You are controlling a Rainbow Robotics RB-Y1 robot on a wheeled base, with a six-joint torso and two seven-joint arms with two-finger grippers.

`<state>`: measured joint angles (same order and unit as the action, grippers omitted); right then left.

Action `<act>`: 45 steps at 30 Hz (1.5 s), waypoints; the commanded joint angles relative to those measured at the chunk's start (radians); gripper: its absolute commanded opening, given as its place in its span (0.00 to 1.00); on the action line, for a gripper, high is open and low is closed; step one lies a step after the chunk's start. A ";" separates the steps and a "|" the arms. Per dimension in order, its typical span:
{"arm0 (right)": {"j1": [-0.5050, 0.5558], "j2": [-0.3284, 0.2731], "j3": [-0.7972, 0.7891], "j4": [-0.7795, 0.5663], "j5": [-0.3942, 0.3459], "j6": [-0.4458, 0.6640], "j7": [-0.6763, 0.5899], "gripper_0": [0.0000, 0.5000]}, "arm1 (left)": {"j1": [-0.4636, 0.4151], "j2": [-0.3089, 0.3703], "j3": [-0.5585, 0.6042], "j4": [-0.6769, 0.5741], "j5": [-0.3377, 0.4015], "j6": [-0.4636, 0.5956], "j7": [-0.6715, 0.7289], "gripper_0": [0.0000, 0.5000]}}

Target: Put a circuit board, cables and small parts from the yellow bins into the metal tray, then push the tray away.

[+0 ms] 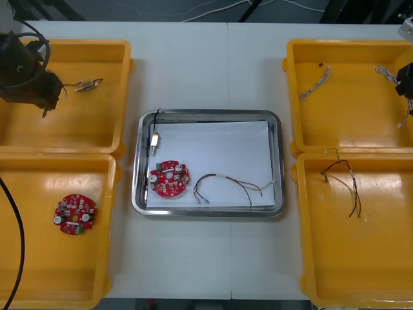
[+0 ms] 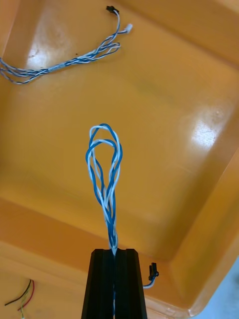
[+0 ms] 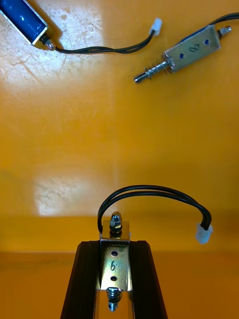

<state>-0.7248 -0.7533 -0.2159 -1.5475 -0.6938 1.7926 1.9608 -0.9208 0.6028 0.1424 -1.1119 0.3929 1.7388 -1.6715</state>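
Observation:
Over the back left yellow bin point(image 1: 97, 139), my left gripper point(image 1: 46, 97) point(image 3: 114, 246) is shut on a small metal part point(image 3: 114, 266) with a looped black cable point(image 3: 154, 192). At the right end of the back right bin point(image 1: 293, 97), my right gripper point(image 1: 405, 87) point(image 2: 114, 251) is shut on a twisted blue and white cable point(image 2: 105, 174), held above the bin floor. The metal tray point(image 1: 276, 161), white inside, holds a round red circuit board point(image 1: 170, 179), a small metal part point(image 1: 155, 142) and a red and yellow cable point(image 1: 226, 183).
Two more small metal parts point(image 3: 191, 52) point(image 3: 25, 20) lie beyond the left fingers. Another blue and white cable point(image 2: 64, 62) point(image 1: 315, 84) lies in the back right bin. The front left bin holds a circuit board point(image 1: 75, 214); the front right bin holds a cable point(image 1: 342, 177).

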 commanded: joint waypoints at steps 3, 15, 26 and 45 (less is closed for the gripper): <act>0.081 -0.046 -0.086 -0.141 -0.075 0.050 0.066 0.00 | -0.059 0.000 0.023 -0.126 -0.009 0.111 0.032 0.00; 0.194 -0.001 -0.077 -0.401 -0.154 0.099 0.135 0.00 | -0.066 -0.067 -0.017 -0.256 -0.016 0.181 0.176 0.00; 0.194 0.032 0.046 -0.505 -0.170 0.093 0.199 0.00 | -0.066 -0.086 -0.139 -0.359 0.089 0.181 0.311 0.00; 0.122 0.031 0.237 -0.508 -0.174 0.073 0.193 0.00 | -0.064 -0.094 -0.369 -0.516 0.261 0.181 0.569 0.00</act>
<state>-0.5553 -0.7306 -0.0033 -2.0267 -0.8646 1.8731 2.1322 -0.9313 0.5244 -0.1894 -1.5751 0.6338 1.9113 -1.2217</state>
